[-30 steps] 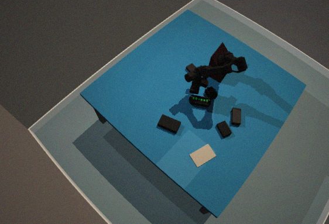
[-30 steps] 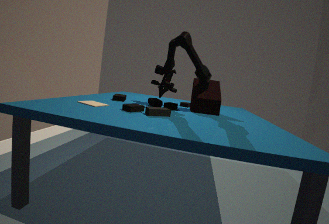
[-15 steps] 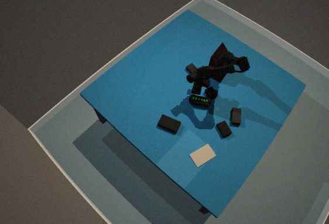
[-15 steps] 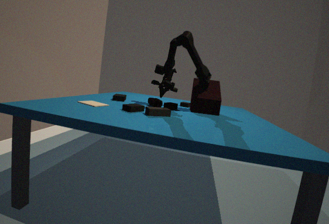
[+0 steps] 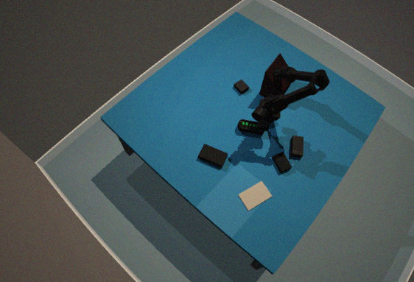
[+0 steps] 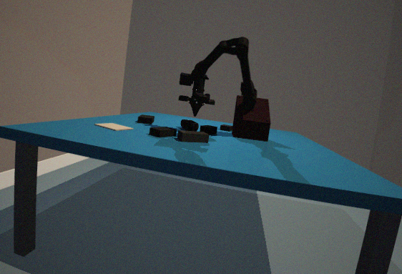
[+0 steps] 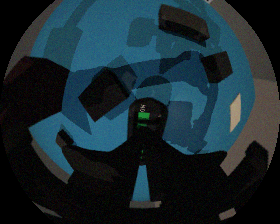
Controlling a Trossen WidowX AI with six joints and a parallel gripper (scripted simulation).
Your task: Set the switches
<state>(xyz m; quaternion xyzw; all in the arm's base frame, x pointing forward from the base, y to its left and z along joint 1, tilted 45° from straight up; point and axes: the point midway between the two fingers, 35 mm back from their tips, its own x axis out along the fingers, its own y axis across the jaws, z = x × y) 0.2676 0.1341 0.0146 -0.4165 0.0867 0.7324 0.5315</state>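
The dark grey controller unit sits on its base with its switches up. In the top view green shows along its row, brightest at the left end. In the wrist view one bright green rocker end lies beside the ON mark, with dimmer green below it. The fingers cover much of the row, so the six settings cannot all be read. The underside label is hidden. My gripper is shut and empty, pointing down above the unit; the exterior view shows a gap between its tips and the unit.
Dark modules lie around the unit; another is close to it on the base side. A cream card lies farther out. The dark red arm base stands behind.
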